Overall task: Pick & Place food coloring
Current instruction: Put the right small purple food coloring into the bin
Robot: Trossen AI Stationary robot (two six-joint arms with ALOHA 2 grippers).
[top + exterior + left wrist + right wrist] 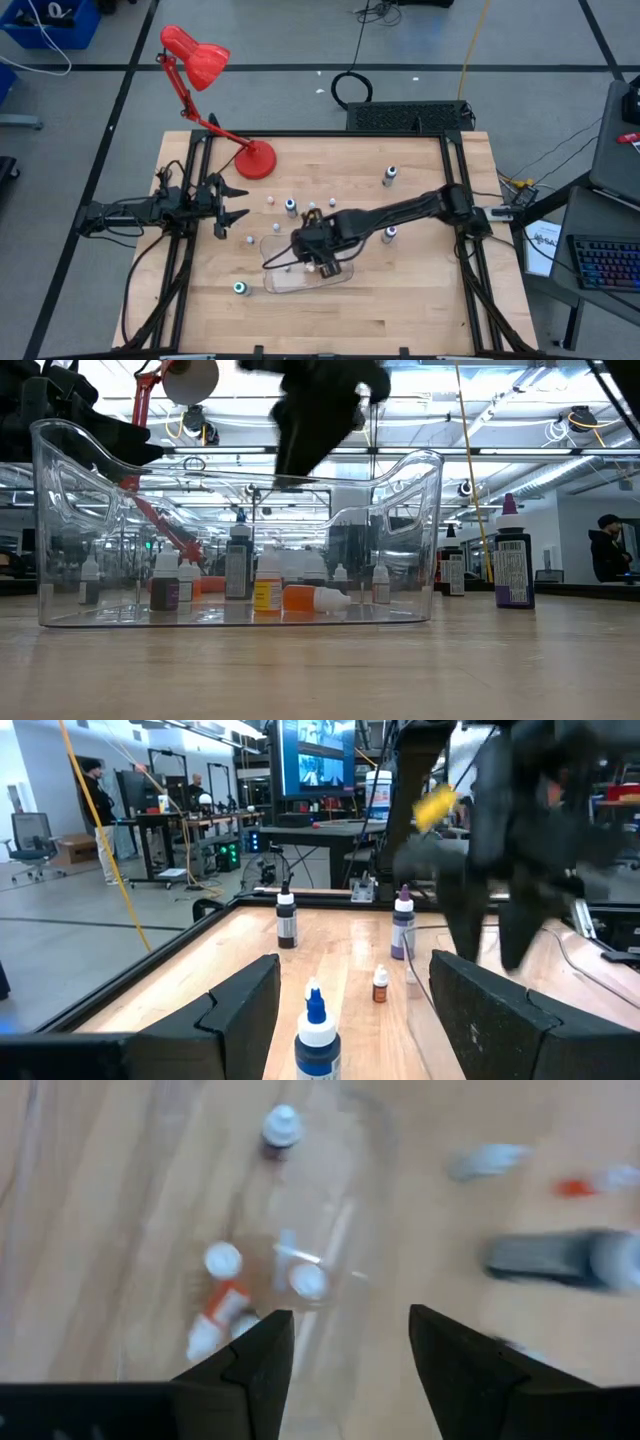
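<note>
The right gripper (318, 262) hangs over the clear rectangular plastic tray (345, 277) near the middle of the pale wooden desk (420, 300). Its jaws stand apart and hold nothing; the right wrist view shows bare space between the two dark fingers (250, 1355).

Directly below the jaws, inside the tray, lie several tiny white-capped food coloring bottles (222, 1262). In the low view an orange bottle (312, 598) lies on its side on the tray floor, its long axis running across that picture, with a yellow-labelled bottle (266, 590) upright just beside it.

Farther from the jaws, loose bottles stand upright on the desk: a teal-capped one (240, 288) near the tray's left end, a blue-bodied one (291, 207) behind the tray, and dark ones (389, 235) on the right arm's side.

The left gripper (232, 205) waits at the desk's left edge, jaws wide and empty. The blue bottle stands just ahead of it in its wrist view (316, 1042), so the left arm appears nearer to that one.
</note>
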